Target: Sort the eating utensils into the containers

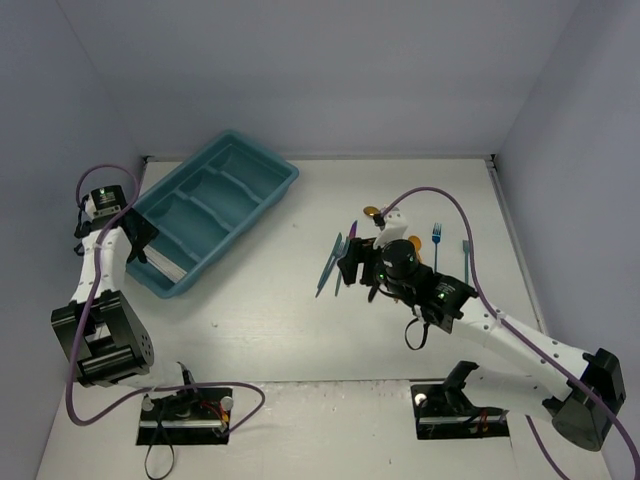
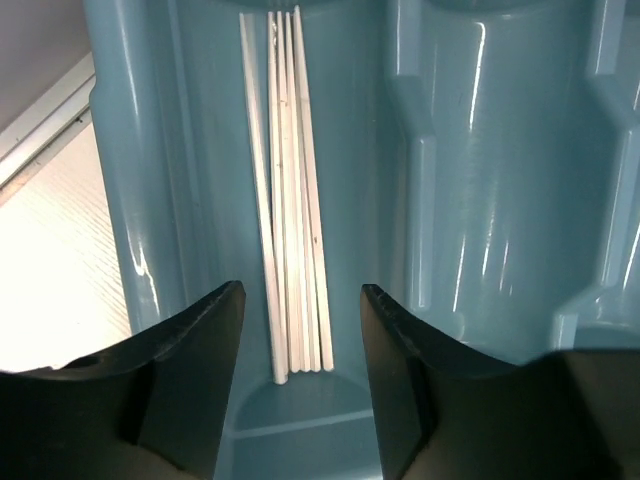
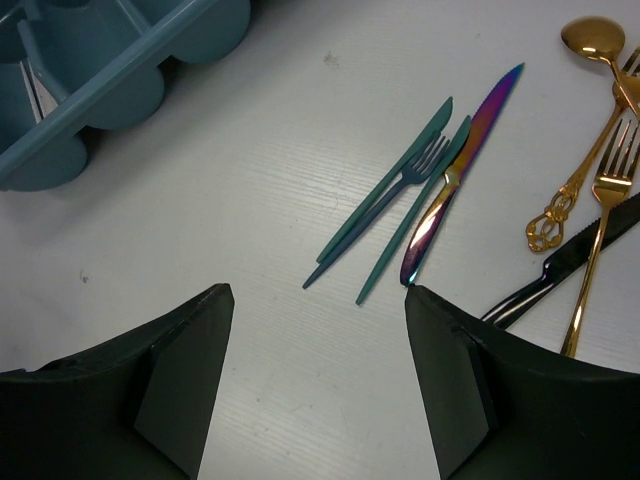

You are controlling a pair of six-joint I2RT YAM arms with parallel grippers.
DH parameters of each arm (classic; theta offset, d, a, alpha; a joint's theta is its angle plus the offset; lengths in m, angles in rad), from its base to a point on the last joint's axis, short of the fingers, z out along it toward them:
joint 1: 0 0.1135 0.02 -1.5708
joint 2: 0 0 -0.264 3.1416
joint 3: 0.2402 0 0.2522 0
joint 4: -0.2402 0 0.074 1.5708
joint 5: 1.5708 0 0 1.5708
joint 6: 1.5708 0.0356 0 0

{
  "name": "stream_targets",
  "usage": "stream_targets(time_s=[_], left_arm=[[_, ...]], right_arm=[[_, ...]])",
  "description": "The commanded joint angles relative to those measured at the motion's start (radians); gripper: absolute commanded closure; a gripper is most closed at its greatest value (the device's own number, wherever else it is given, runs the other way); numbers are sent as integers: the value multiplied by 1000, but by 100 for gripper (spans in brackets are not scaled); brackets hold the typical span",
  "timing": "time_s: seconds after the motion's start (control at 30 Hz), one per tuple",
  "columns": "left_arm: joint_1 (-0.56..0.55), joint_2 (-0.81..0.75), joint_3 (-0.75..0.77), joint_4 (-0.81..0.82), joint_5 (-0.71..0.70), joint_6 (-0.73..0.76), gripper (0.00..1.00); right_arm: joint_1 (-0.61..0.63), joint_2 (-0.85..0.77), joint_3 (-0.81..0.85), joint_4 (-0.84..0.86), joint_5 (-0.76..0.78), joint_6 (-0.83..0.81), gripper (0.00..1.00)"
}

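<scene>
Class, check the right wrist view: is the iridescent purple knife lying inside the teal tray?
No, the purple knife lies on the table, well clear of the tray.

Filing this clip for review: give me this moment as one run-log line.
left gripper open over tray compartment with white sticks | right gripper open, empty, above table near teal utensils, iridescent knife | sorting unfinished

White, faintly grained table (image 1: 300,340), shown from above, enclosed by plain pale grey-blue panels on three sides: left wall (image 1: 40,150), far wall (image 1: 320,70) and right wall (image 1: 590,150), with a straight joint (image 1: 330,381) crossing its near part, under soft, even light casting faint shadows.
</scene>
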Motion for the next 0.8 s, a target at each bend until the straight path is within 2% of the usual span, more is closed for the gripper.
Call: stream_targets(time_s=[0.0, 0.17, 0.3, 0.43, 0.63, 0.77], left_arm=[[-6, -90, 23, 15, 35, 26, 48], [-101, -182, 53, -2, 92, 73, 47], [-267, -247, 86, -2, 116, 170, 47], [-389, -306, 83, 5, 196, 261, 47], [-449, -435, -83, 84, 230, 352, 46], [-457, -511, -201, 160, 249, 346, 46]], right_arm=[[-37, 1, 4, 25, 33, 51, 33], [-125, 13, -12, -9, 34, 89, 37], [-228, 40, -19, -44, 39, 77, 43], [-311, 90, -19, -50, -10, 52, 49], [-401, 243, -12, -50, -46, 21, 52], [-424, 335, -7, -50, -50, 12, 60]])
